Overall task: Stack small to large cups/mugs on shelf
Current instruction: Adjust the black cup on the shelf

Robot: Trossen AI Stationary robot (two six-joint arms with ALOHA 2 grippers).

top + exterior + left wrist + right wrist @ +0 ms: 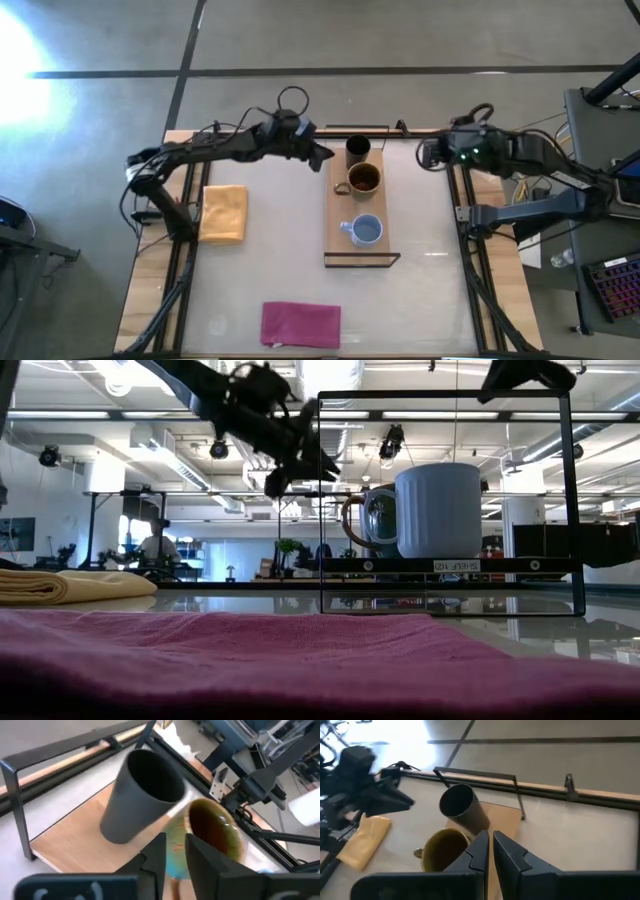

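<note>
Light wood marks the shelf [341, 225] in the high view, a long plank in the middle of the table [270, 270] with a thin dark frame at each end. On it, in a row, stand the black cup [358, 152] at the far end, the brown mug [363, 179] just beside it, and the light blue mug [366, 231] a little apart, toward the near end. The left pincer [322, 156] hangs just beside the black cup, off the shelf's left edge, holding nothing. The right pincer [428, 153] waits near the table's far right edge. A yellow-tan pad [224, 213] lies on the left, a magenta cloth [300, 324] at the near edge.

From the low view, the light blue mug [437, 510] stands on the shelf [450, 565], hiding most of the brown mug [362, 520] behind it. The left pincer [305, 468] hangs above and beside them.

Through the left wrist view, the left pincer [174, 851] has its fingers [157, 852] slightly apart and empty, with the black cup [140, 795] and brown mug [214, 830] ahead.

Seen from the right wrist, the right pincer [490, 845] has its fingers close together on nothing, well short of the black cup [461, 807] and brown mug [444, 850].
</note>
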